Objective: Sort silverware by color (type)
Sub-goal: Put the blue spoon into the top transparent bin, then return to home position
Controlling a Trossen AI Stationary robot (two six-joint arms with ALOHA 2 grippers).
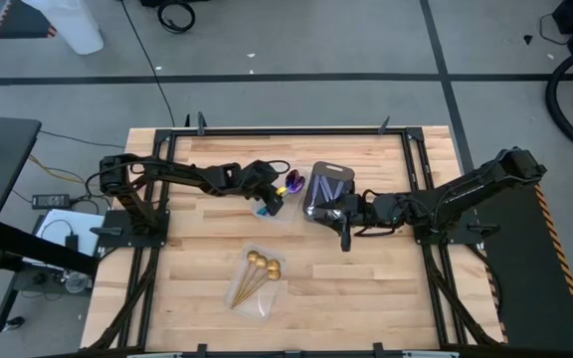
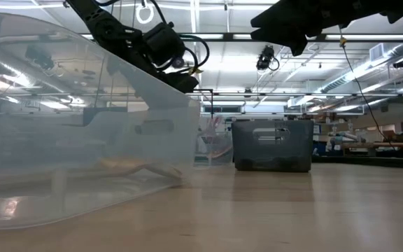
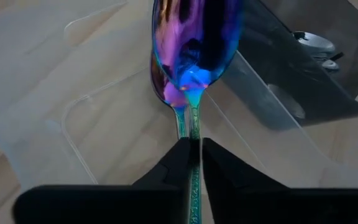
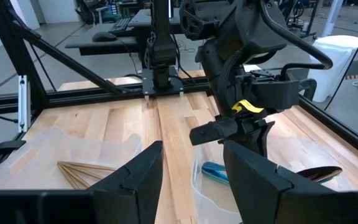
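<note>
An iridescent purple-blue spoon (image 3: 194,43) with a teal handle sits between the fingers of my left gripper (image 1: 272,199) over a clear tray (image 1: 279,209) at the table's middle. Another spoon's bowl (image 3: 157,84) shows just under it. Four gold spoons (image 1: 257,270) lie in a second clear tray (image 1: 243,296) nearer the front edge. A dark grey tray (image 1: 328,191) with silver spoons stands to the right. My right gripper (image 4: 191,180) hangs open above the table beside the dark tray, with nothing between its fingers. My left gripper pinches the spoon's teal handle (image 3: 194,134) between its two fingertips (image 3: 180,158), a little behind the bowl. The fingers slant down from the table's left and lie along the handle. The bowl points away from the gripper, over the clear tray; I cannot tell whether it rests there.
A black frame (image 1: 167,139) runs around the wooden table. The gold spoons' tray fills the low view's left (image 2: 82,140). Bare wood (image 1: 366,298) lies at the near right.
</note>
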